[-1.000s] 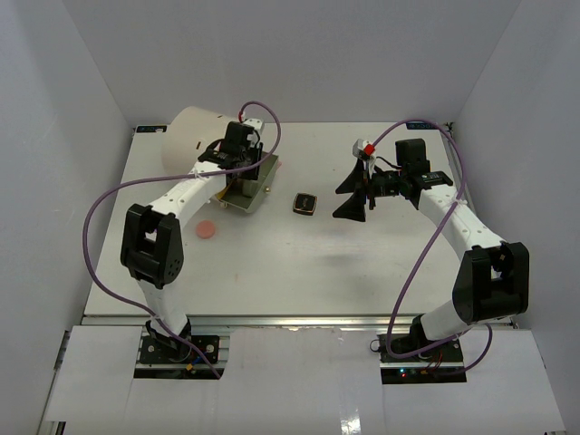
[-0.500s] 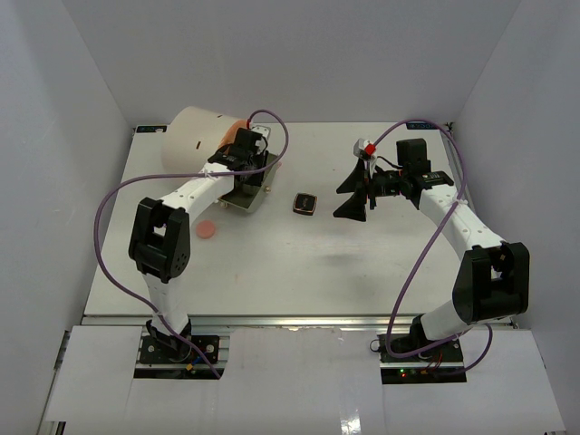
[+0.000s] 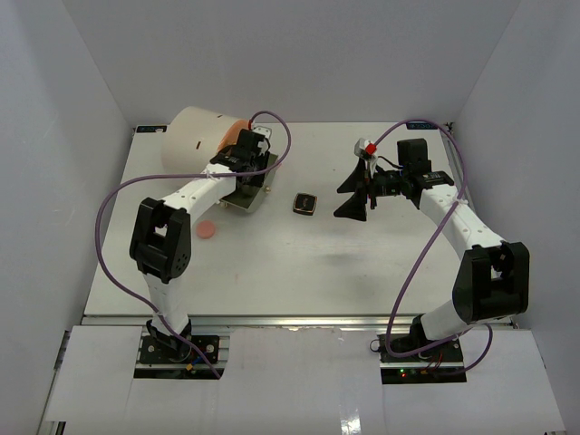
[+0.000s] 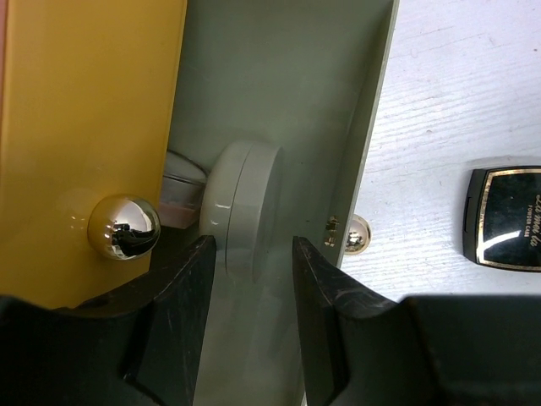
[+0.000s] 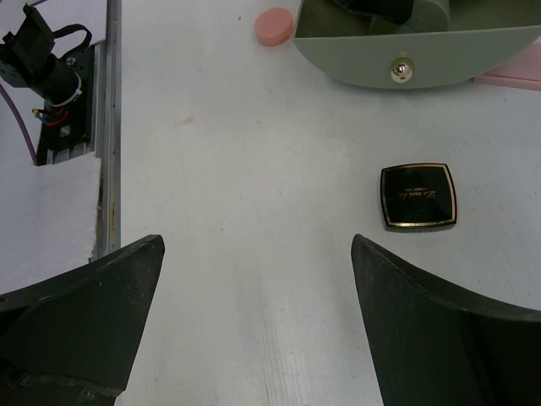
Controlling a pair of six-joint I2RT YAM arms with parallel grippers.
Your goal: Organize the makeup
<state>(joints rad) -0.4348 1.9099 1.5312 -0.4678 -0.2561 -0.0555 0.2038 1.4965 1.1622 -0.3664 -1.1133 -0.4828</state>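
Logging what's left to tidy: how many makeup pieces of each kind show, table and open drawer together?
Black-gold compact: 1
Round pink pad: 1
Flat pale-pink piece: 1
White round jar, in drawer: 1
Half-hidden jar behind it: 1
Total: 5

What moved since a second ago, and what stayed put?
The left hand dipped a little lower into the open drawer, and its elbow swung inward. The right hand, wide open, the black compact and the pink pad stayed put.

Left claw (image 4: pixel 252 251) dipped slightly lower into the open drawer (image 4: pixel 279 93), left elbow (image 3: pixel 161 243) swung inward.
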